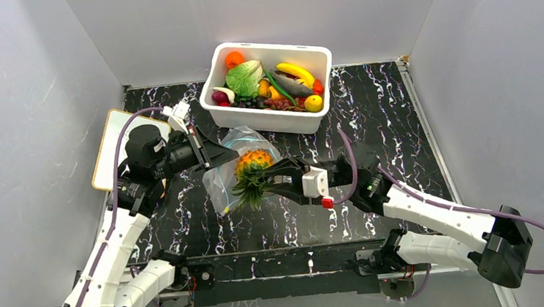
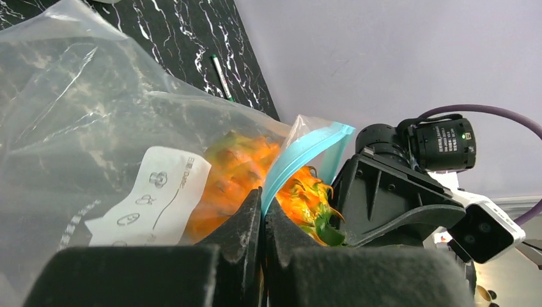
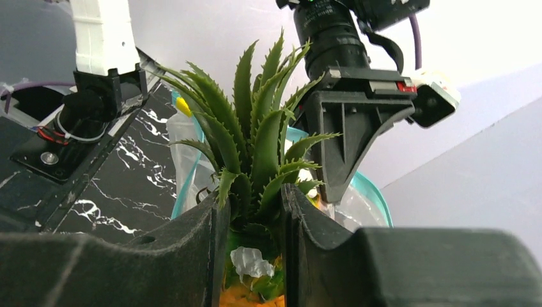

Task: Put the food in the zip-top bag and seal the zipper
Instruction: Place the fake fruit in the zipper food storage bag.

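A white tub point(image 1: 266, 117) stands at the far side of the black marbled worktop point(image 1: 383, 115). A white board point(image 1: 108, 159) lies at the worktop's left edge, a green pen point(image 2: 222, 77) elsewhere on it.

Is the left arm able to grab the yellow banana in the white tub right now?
Probably not. The left gripper is shut on the zip-top bag, holding it for the pineapple, so it isn't free for the banana.

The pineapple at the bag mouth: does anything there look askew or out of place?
Nothing is spilled or damaged. The pineapple is only partly in the zip-top bag: its green crown sticks out of the mouth, held by the right gripper. The left gripper pinches the bag at its zipper.
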You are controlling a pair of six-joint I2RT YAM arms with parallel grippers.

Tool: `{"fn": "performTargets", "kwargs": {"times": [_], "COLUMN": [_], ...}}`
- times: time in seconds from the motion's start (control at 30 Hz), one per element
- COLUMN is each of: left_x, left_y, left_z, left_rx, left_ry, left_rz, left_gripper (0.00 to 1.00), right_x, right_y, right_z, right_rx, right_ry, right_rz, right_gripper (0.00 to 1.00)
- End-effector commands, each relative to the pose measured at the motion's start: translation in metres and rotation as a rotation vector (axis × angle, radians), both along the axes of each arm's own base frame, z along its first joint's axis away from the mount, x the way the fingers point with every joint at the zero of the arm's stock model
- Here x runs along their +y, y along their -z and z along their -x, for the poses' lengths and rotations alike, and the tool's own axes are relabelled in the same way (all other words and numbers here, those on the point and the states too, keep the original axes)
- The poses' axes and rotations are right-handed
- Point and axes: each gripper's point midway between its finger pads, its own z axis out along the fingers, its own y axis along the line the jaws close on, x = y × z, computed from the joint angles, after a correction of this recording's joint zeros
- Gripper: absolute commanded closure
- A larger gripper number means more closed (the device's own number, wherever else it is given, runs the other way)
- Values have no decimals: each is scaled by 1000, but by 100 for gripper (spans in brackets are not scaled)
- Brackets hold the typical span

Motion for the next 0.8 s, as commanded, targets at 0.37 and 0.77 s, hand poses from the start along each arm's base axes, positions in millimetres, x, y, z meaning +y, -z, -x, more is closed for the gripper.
{"fn": "performTargets", "kwargs": {"times": [0.37, 0.77], "left_x": [-8, -3], "left_y": [-24, -7], "left_z": [25, 1], "left_rx": [-62, -37], "left_ry": [153, 27], "left_rz": [28, 9], "left_gripper": [100, 100], "right_x": [-1, -14], "right_y": [16, 15], "right_z": [-34, -41], "right_rx": [-70, 250], "right_ry": [175, 277], "right_rz": [112, 106], "right_gripper": [62, 39]}}
